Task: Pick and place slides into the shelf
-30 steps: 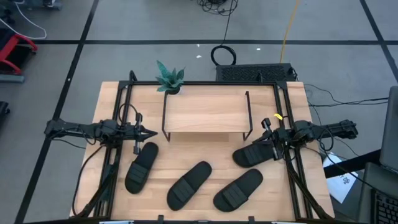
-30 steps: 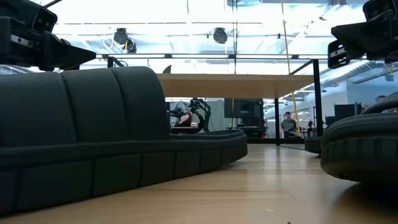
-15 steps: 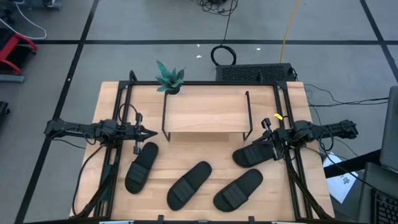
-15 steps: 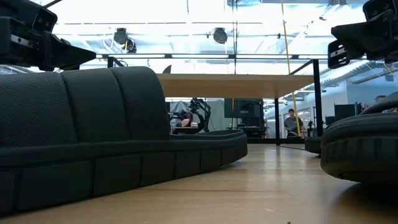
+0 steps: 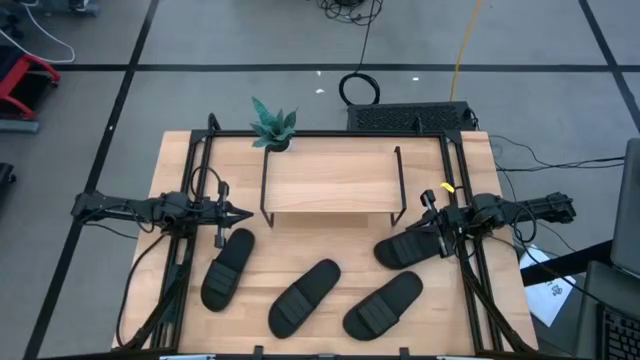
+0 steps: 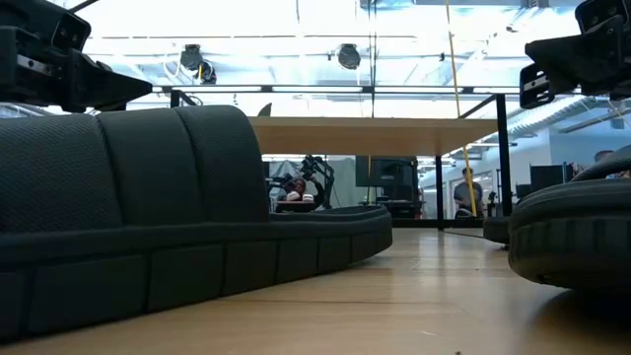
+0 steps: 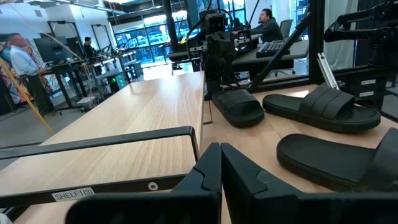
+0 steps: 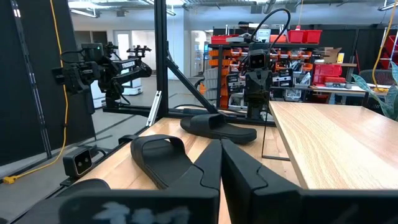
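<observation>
Four black slides lie sole-down on the table in front of the shelf: one on the left, one in the middle, one right of the middle and one farthest right. The shelf has a light wood top on a thin black frame and stands at the far middle. My left gripper is shut and hovers off the shelf's left near corner, above the left slide's far end. My right gripper is shut and hovers over the rightmost slide, clear of it in the low view.
A small green plant stands at the shelf's far left corner. Black frame rails run along the table's left and right sides. Bare tabletop lies between the shelf and the slides. People sit and stand in the room beyond.
</observation>
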### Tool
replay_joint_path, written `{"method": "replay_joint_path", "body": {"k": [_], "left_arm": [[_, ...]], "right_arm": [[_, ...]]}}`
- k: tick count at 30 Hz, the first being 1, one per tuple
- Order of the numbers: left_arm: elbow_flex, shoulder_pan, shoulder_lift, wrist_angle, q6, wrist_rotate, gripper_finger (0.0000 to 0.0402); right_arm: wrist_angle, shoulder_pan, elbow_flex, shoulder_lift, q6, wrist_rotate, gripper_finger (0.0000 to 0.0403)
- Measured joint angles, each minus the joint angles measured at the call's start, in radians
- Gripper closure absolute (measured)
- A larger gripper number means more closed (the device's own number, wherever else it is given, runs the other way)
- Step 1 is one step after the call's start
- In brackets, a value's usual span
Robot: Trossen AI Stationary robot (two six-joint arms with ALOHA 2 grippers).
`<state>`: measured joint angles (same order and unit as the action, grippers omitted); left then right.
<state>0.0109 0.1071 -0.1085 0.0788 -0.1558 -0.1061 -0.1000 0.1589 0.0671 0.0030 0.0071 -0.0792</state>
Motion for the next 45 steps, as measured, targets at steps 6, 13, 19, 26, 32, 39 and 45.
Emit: {"method": "replay_joint_path", "body": {"k": [6,13,19,26,32,39,45], "left_arm": [[0.0,0.0,0.0,0.0,0.0,0.0,0.0394],[0.0,0.0,0.0,0.0,0.0,0.0,0.0394],[0.0,0.0,0.0,0.0,0.0,0.0,0.0394],[0.0,0.0,0.0,0.0,0.0,0.0,0.0394],[0.0,0.0,0.0,0.0,0.0,0.0,0.0394],[0.0,0.0,0.0,0.0,-0.002,0.0,0.0394],[0.0,0.0,0.0,0.01,-0.125,0.0,0.0394]], "right_arm": [[0.0,0.0,0.0,0.0,0.0,0.0,0.0403],[0.0,0.0,0.0,0.0,0.0,0.0,0.0403],[0.0,0.0,0.0,0.0,0.0,0.0,0.0403],[0.0,0.0,0.0,0.0,0.0,0.0,0.0403],[0.0,0.0,0.0,0.0,0.008,0.0,0.0403],[-0.003,0.0,0.0,0.0,0.006,0.0,0.0403],[-0.005,0.0,0.0,0.0,0.039,0.0,0.0403]]}}
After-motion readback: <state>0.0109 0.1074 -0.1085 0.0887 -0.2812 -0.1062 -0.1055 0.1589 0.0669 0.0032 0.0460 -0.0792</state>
